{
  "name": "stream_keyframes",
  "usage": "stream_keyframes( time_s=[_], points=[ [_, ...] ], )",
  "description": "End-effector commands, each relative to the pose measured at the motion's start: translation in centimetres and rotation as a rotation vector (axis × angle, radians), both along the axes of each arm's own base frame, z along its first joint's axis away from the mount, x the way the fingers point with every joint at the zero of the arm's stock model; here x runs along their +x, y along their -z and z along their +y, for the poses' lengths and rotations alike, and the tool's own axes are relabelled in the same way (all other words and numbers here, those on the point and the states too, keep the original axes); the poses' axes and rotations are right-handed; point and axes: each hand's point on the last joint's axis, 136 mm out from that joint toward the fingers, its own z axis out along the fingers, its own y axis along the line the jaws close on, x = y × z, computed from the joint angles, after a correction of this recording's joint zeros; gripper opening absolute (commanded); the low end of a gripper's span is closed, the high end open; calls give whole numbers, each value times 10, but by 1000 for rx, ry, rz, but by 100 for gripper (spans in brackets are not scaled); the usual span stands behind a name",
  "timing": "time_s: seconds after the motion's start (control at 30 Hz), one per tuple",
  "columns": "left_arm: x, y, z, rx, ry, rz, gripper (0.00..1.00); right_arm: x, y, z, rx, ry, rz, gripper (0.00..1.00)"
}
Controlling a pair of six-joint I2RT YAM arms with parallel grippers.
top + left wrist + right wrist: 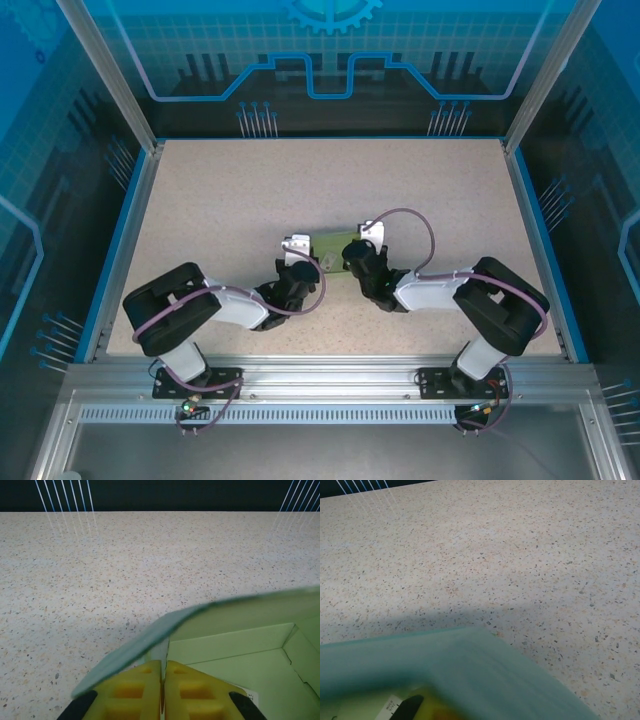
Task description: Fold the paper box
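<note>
The pale green paper box (pixel 333 249) lies partly folded mid-table between my two grippers. My left gripper (pixel 299 258) is at its left end. In the left wrist view its yellow fingers (pixel 135 690) are pressed together on a thin upright panel of the paper box (pixel 240 645), and a flap arches over them. My right gripper (pixel 358 252) is at the box's right end. In the right wrist view a bent green panel of the box (pixel 470 675) lies over that gripper, leaving just a sliver of yellow finger (pixel 431 712) showing. What sits between those fingers is hidden.
The speckled beige table (pixel 220 200) stretches open behind and to both sides of the box. A blue rim (pixel 118 250) and dark enclosure walls border it. The arm bases (pixel 200 380) stand on the metal rail at the near edge.
</note>
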Motion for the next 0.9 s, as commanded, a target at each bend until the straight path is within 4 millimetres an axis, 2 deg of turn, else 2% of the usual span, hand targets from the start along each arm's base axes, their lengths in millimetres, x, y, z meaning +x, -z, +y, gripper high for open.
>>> stream_keyframes(
  time_s=[0.0,0.27,0.57,0.87],
  points=[
    [-9,3,-3,-12,34,22,17,-15,24,0,-77,-37,51,0],
    [-12,-4,-3,-29,51,20,26,-17,22,0,-112,-33,37,0],
    [-21,-8,2,-47,68,55,50,-17,20,3,-132,-34,30,0],
    [-41,-12,8,-44,137,130,63,-16,19,5,-155,-41,24,0]
  ],
)
